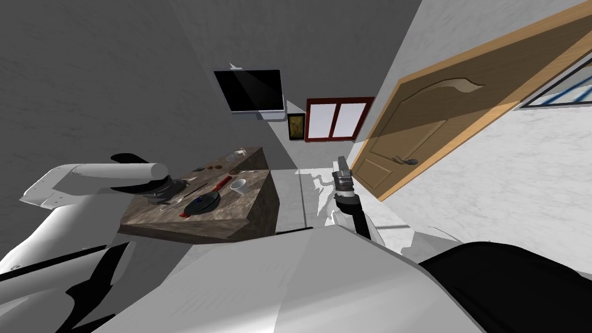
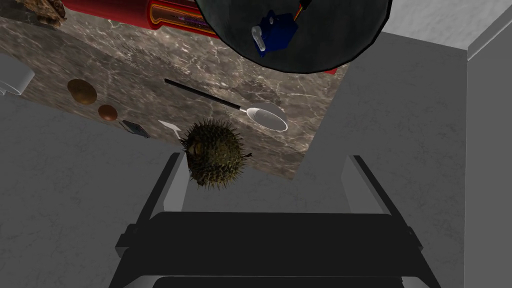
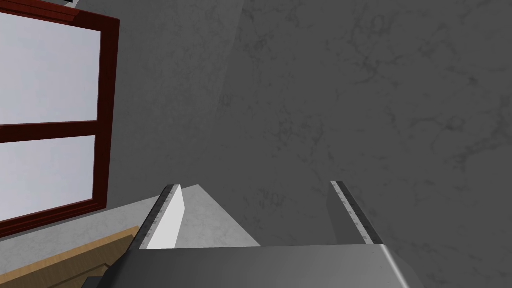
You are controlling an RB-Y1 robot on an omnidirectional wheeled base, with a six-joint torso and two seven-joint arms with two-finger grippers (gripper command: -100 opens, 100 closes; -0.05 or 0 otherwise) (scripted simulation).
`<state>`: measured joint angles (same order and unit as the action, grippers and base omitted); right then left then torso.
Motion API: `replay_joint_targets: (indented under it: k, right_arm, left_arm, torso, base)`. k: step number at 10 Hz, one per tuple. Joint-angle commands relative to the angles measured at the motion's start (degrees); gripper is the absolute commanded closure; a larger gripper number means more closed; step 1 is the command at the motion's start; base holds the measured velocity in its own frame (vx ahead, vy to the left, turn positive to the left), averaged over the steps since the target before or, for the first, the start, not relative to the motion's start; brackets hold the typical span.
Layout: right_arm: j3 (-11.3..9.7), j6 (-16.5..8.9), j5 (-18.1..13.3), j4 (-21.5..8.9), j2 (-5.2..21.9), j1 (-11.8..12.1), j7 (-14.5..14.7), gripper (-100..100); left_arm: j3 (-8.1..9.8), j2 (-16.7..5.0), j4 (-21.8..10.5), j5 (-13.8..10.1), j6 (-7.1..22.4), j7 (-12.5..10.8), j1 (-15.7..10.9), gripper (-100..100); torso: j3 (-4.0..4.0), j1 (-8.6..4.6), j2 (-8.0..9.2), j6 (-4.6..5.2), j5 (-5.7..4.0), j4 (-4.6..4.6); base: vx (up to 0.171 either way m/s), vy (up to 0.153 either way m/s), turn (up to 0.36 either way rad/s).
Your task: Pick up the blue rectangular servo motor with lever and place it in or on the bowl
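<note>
Servo [image 2: 274, 34], blue, lies inside the dark bowl [image 2: 320, 45] on the worktop [image 2: 150, 65]. Left hand [image 2: 265, 159] hangs released and empty over the worktop's edge, one finger beside a spiky ball [image 2: 216, 154], with a spoon [image 2: 267, 116] just beyond. Right hand [image 3: 255, 187], also released, is raised in open room between the worktop and the door [image 1: 428, 133].

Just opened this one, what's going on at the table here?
The blue servo motor lies inside the dark bowl on the marbled table. The left gripper hangs open and empty over the table's edge, close to a spiky brown ball and a spoon. The right gripper is open too, held off to the side near the wooden door. The placing looks done.
</note>
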<state>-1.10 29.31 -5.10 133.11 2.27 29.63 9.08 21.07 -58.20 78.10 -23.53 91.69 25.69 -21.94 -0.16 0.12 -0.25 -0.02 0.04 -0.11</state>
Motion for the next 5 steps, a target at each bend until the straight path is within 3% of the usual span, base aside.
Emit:
replay_joint_targets:
  k: [1,3,4,5]
  right_arm:
    - [0.0,0.0,0.0,0.0,0.0,0.0,0.0,0]
    - [0.0,0.0,0.0,0.0,0.0,0.0,0.0,0]
    - [0.0,0.0,0.0,0.0,0.0,0.0,0.0,0]
    - [0.0,0.0,0.0,0.0,0.0,0.0,0.0,0]
  left_arm:
    - [0.32,0.0,0.4,-0.2,0.1,0.0,-2.9,-100]
    - [0.45,-0.1,0.0,-0.2,-0.3,0.2,-2.4,-100]
    - [0.4,-0.1,-0.1,-0.2,-0.3,0.3,-2.5,0]
    - [0.41,-0.1,-0.1,-0.2,-0.3,0.3,-2.5,0]
  torso:
    - [0.0,0.0,0.0,0.0,0.0,0.0]
    - [-0.03,0.01,-0.05,-0.01,0.01,-0.02]
    - [-0.02,0.02,-0.03,-0.02,0.02,-0.02]
    - [-0.02,0.03,-0.02,-0.02,0.02,-0.01]
  base:
    - [0.009,0.001,-0.004]
    - [0.004,0.0,0.002]
    - [0.0,0.0,0.0]
    - [0.0,0.0,0.0]
